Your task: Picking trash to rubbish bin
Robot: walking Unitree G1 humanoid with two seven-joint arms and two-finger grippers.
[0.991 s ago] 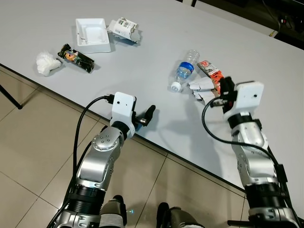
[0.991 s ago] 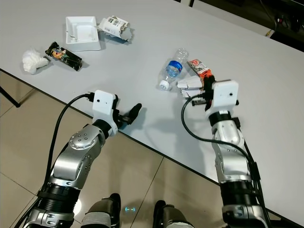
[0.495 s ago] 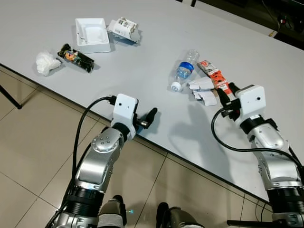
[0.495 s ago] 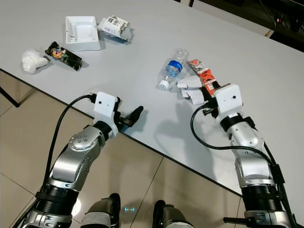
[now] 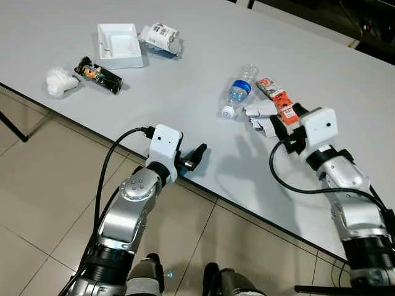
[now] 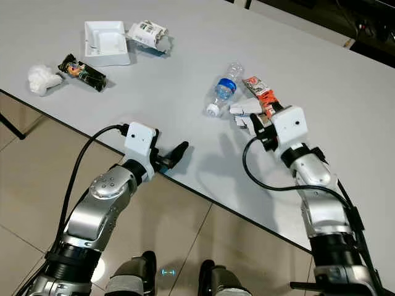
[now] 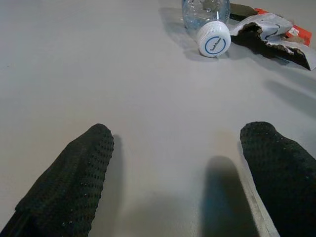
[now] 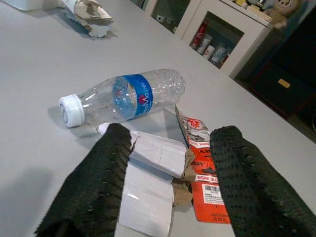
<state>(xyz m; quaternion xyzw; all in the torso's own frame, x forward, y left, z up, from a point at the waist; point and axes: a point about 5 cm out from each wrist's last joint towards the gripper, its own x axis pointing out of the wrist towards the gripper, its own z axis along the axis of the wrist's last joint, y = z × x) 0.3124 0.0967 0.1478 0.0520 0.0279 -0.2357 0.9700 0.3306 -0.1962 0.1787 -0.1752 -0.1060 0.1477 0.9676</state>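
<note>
A clear plastic bottle (image 5: 238, 91) with a blue label lies on the grey table (image 5: 203, 68), its white cap (image 7: 214, 38) toward me. Beside it are a torn white carton (image 8: 155, 160) and a red wrapper (image 5: 278, 99). My right gripper (image 8: 172, 143) is open low over the table, its fingers on either side of the red wrapper's near end. It is also seen from above as the right gripper (image 5: 282, 131). My left gripper (image 5: 196, 155) is open at the table's front edge, nothing between its fingers (image 7: 81, 168).
At the far left of the table lie a white square tray (image 5: 120, 44), a crumpled carton (image 5: 160, 38), a black snack wrapper (image 5: 99, 74) and a white tissue wad (image 5: 62, 81). The table's front edge (image 5: 247, 216) runs diagonally above tiled floor.
My right arm swung out to the right, then brought its gripper back toward the white carton. The left gripper shifted slightly right along the table edge.
</note>
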